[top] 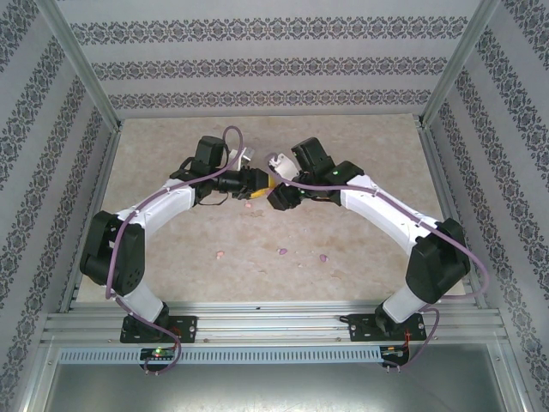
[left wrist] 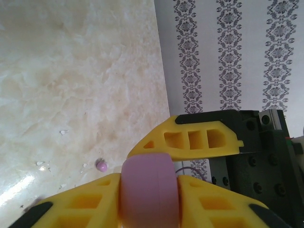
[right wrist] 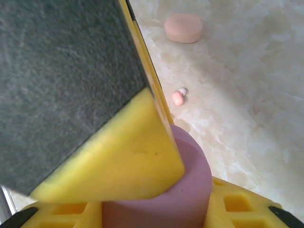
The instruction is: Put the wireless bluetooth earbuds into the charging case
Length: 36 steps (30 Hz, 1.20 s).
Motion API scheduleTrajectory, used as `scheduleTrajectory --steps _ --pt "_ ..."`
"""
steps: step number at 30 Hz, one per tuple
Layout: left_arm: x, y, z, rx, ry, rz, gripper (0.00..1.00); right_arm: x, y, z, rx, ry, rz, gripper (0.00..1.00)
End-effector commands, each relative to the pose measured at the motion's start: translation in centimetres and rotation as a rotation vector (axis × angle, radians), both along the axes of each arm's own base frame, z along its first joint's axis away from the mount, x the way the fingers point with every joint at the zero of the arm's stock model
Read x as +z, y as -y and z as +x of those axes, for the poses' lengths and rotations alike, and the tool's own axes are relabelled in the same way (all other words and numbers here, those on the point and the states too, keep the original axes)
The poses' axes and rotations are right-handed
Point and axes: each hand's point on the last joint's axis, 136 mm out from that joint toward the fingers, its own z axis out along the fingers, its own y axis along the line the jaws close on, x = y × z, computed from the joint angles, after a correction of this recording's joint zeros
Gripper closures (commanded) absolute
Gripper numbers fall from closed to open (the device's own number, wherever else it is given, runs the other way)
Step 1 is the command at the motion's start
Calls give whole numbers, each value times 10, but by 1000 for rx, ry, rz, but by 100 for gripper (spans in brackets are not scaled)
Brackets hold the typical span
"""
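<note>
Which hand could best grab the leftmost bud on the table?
Probably the left hand: that bud lies nearer the left arm. It and the right hand both grip the purple case, so it must release first.

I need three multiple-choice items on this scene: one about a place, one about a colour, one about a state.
1. The salmon-pink case lies: A in a gripper; B on the table; C on an arm.
2. The held case is: A green; B white; C purple.
3. The left gripper is: A shut on the case; B wide open; C flat on the table.
Answers: B, it rests on the tabletop; C, purple shows between the yellow fingers; A, both fingers press its sides.
</note>
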Motion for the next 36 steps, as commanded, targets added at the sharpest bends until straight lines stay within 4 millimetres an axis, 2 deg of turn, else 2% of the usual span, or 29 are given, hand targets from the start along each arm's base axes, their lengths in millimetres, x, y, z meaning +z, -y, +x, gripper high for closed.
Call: scheduleTrajectory --steps 1,5,8,14,19,26,36 --pt "22 5 -7 -26 55 -53 73 11 4 1 -32 20 28 58" --pt "25 4 -4 -4 64 -50 77 17 8 9 -84 40 39 46" --pt "28 -1 7 55 94 -44 78 25 17 21 -184 35 52 40" --pt "34 -13 44 269 151 -52 79 57 34 32 -340 -45 199 39" --pt "49 -20 61 387 186 -126 79 83 45 38 -479 -124 384 37" --pt "79 -22 64 429 227 -208 79 97 52 54 -616 -360 700 31" --pt "118 -19 59 449 268 -302 79 110 29 72 -558 -542 883 32"
